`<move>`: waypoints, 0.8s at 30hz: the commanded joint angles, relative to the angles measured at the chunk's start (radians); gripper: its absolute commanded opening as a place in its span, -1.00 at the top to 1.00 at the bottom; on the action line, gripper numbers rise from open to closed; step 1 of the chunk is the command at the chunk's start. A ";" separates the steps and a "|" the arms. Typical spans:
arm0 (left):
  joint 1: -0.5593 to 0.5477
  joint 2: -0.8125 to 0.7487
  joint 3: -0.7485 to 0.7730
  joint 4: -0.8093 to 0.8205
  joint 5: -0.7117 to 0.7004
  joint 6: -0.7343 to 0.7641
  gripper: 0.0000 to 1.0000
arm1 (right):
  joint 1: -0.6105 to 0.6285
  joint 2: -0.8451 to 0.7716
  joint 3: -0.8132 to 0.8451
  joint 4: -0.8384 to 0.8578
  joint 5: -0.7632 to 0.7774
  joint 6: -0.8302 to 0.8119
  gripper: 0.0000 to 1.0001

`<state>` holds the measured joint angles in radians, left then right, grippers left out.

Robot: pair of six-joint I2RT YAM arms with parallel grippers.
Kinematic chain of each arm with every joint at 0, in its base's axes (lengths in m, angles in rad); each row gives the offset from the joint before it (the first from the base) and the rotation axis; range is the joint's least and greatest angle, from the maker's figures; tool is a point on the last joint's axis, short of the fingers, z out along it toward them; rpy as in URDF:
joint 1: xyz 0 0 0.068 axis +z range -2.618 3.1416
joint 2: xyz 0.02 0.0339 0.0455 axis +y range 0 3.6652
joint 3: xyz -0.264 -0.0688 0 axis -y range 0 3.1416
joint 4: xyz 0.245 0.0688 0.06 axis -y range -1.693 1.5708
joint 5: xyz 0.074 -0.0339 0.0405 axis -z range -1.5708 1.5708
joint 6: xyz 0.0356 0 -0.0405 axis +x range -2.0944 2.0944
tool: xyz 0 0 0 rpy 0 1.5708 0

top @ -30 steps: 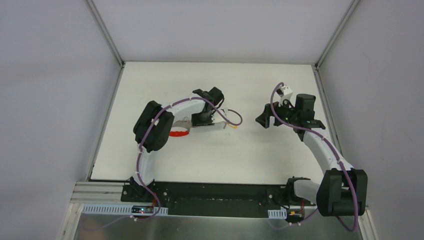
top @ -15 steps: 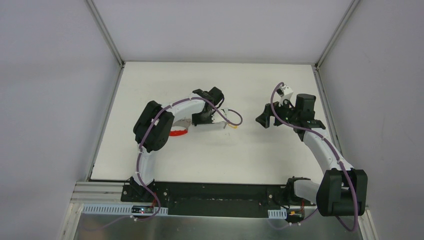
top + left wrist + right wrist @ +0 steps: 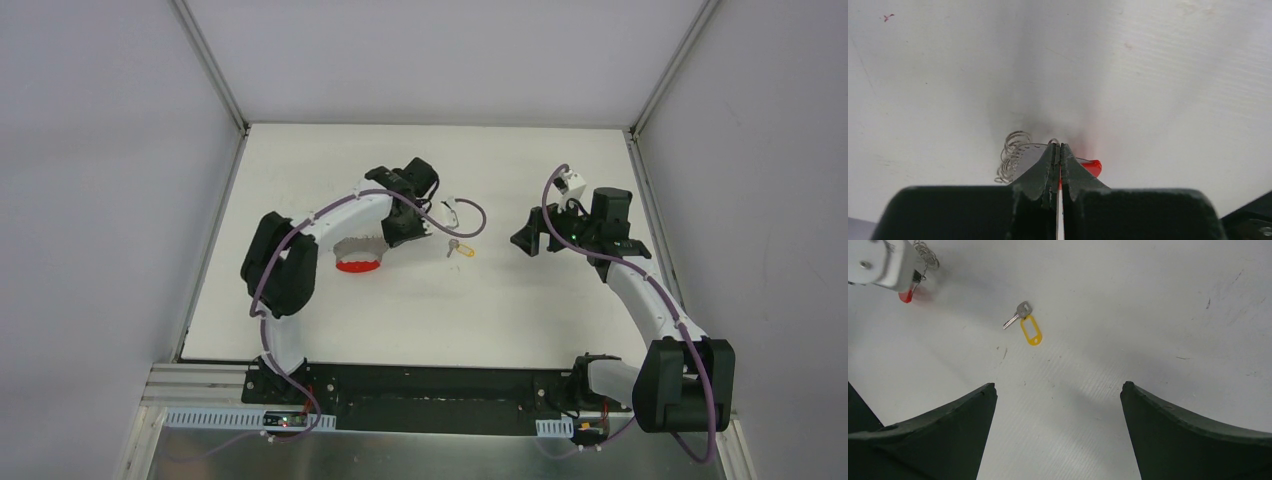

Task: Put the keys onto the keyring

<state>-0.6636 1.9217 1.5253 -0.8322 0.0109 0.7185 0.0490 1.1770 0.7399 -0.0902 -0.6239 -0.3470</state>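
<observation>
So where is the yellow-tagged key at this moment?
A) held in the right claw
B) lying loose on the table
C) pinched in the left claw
B: the yellow-tagged key lies flat on the table, in front of the open right claw, with nothing touching it.

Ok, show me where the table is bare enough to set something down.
Bare: the table strip along the back wall, and the near strip between the tagged key and the arm bases. Crowded: mid-table, where the left gripper clamps the red-banded bunch, key beside it, right gripper opposite.
</observation>
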 commanded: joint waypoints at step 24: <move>0.216 -0.312 0.015 0.196 1.029 -0.626 1.00 | 0.410 0.344 0.557 -0.248 -0.395 -0.084 -0.08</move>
<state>-0.4454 1.6554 1.5486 -0.7219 0.8936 0.2188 0.4366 1.5112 1.2373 -0.2817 -0.9115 -0.3843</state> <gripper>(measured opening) 0.006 0.579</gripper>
